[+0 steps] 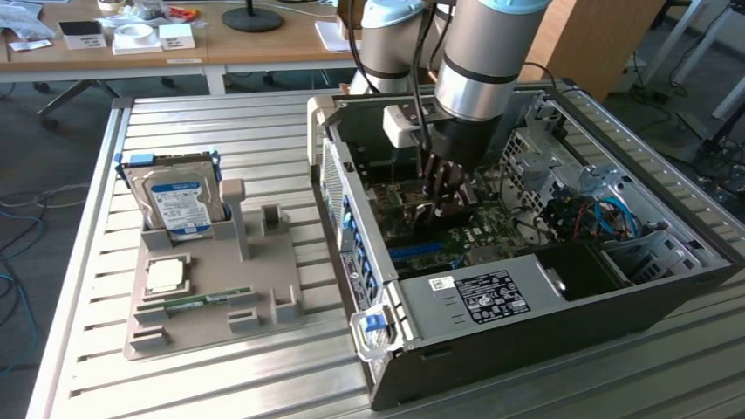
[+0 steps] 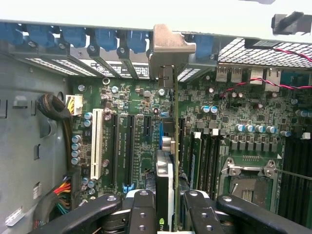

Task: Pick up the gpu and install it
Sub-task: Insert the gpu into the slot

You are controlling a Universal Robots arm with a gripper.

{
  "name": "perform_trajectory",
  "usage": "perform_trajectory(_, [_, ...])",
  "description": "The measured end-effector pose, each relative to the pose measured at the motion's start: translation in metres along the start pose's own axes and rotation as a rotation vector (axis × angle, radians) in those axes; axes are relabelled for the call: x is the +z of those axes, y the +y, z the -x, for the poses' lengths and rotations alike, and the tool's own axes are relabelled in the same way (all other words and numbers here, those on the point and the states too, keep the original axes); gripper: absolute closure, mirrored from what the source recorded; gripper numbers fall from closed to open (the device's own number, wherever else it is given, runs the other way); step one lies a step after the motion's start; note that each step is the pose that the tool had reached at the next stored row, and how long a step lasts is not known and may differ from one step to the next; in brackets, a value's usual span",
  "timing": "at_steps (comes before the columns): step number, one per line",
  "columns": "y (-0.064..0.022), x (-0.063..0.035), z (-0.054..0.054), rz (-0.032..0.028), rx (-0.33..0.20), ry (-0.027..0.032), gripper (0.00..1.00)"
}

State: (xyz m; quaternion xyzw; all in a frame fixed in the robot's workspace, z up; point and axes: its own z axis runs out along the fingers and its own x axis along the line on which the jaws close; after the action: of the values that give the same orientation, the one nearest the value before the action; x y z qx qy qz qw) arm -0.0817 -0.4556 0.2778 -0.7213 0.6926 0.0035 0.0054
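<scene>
**GPU (image 2: 165, 175) gripped edge-on inside the open case**

The pincer (image 2: 169, 214) is closed on the GPU, one dark finger (image 2: 141, 209) against each face, so the thin card stands on edge between them and runs straight away from the pincer across the motherboard (image 2: 131, 107). At the card's far end, its metal bracket (image 2: 168, 48) meets the rear wall of the computer case (image 1: 524, 349), in line with the row of blue clips (image 2: 105, 36). Whether the card's lower edge is fully down in its slot cannot be told.

Room is tight. In the exterior view the pincer (image 1: 446, 196) hangs deep inside the case with walls on every side and a labelled metal box (image 1: 489, 292) close in front of it. Beside the card on one flank lie a long white slot (image 2: 97, 144) and darker slots, all unfilled. On the other flank sit memory slots and the processor socket (image 2: 248, 183), with red-and-black wires (image 2: 273, 80) near the rear wall.

Well apart from the pincer, outside the case on the slatted worktop (image 1: 174, 122), a grey holder (image 1: 209, 297) carries a hard drive (image 1: 174, 201) standing upright and a green memory stick (image 1: 192, 303).
</scene>
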Motion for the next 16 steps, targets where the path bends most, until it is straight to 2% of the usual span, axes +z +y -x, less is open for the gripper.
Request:
perform_trajectory(4, [0.0000,0.0003,0.0000,-0.0091,-0.007,0.0005,0.73])
perform_trajectory(8, [0.0000,0.0005,0.0000,-0.0141,-0.014,0.0006,0.73])
perform_trajectory(16, [-0.0001,0.0014,0.0011,-0.0312,-0.025,0.0013,0.73])
